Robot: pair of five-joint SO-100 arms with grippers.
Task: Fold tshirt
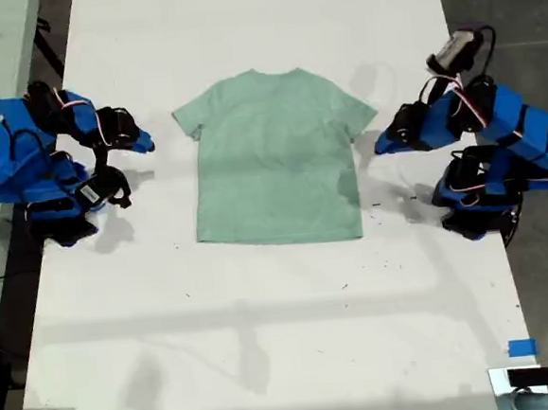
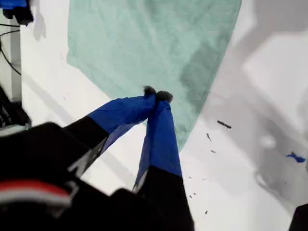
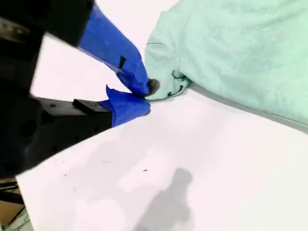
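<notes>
**Insp A:** Status of item?

**Insp B:** tshirt [image 1: 275, 162] lies flat on the worktop [image 1: 266, 339], approx centre, collar toward the far edge, hem toward the near edge in the exterior view. Both sleeves spread out, no fold made yet.

**Insp A:** Tools?

**Insp B:** My first tool [image 2: 156, 95] is on the exterior view's right, its tip just beside that side's sleeve [image 1: 354, 113]. Jaws closed tip to tip, no cloth seen between them. My second tool [image 3: 147, 96] is on the exterior view's left, near the other sleeve [image 1: 189, 117] but apart from it. It also reads closed and empty.

**Insp A:** Step in hand?

**Insp B:** Judged as approach to the first grasp, one tool per side.

**Insp A:** Recs?

**Insp B:** Open the jaws before descent. Come in low at the sleeve edge and pinch both cloth layers, not just the top one. Lift enough to clear the worktop, then carry across w/o dragging the body of the shirt. Keep both sides level or the fold line will skew. Risk: a thin edge may slip the pinch
</notes>
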